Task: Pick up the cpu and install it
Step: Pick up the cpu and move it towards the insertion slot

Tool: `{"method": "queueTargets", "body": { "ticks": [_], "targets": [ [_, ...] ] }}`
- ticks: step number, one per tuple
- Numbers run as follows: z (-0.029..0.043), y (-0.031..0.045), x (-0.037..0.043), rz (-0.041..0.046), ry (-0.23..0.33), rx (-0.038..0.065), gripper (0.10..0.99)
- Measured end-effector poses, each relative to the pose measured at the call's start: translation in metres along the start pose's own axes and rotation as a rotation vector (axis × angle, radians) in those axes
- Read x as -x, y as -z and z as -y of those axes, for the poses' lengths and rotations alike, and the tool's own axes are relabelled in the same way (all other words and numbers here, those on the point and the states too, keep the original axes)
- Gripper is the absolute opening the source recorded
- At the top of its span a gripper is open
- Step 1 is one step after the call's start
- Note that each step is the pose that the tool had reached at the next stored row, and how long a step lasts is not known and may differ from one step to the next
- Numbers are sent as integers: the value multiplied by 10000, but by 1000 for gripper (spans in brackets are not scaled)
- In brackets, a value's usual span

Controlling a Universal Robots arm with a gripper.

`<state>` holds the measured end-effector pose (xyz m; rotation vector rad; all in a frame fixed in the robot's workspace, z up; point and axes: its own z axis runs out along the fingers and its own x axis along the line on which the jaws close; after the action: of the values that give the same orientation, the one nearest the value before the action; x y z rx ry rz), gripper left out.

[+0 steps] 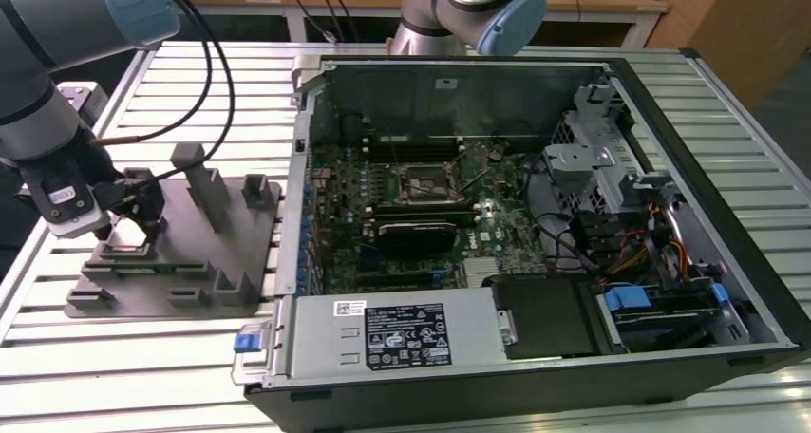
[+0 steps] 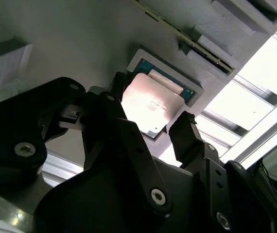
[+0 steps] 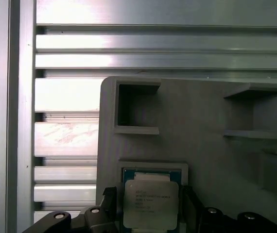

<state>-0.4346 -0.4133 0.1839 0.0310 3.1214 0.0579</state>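
Two fingers (image 2: 184,136) stand parted astride the cpu (image 2: 150,104), close on either side, neither visibly pressing it. The cpu lies silver side up in a recess of the grey tray (image 3: 201,111) on the slatted table (image 1: 152,357). The open computer case (image 1: 443,96) stands beside the tray, toward the exterior view's right.
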Motion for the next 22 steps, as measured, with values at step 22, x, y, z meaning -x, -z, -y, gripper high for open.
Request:
{"method": "queueTargets", "body": {
  "ticks": [22],
  "targets": [
    [-4, -18, -8, 10, -297, 7, 647]
  ]
}}
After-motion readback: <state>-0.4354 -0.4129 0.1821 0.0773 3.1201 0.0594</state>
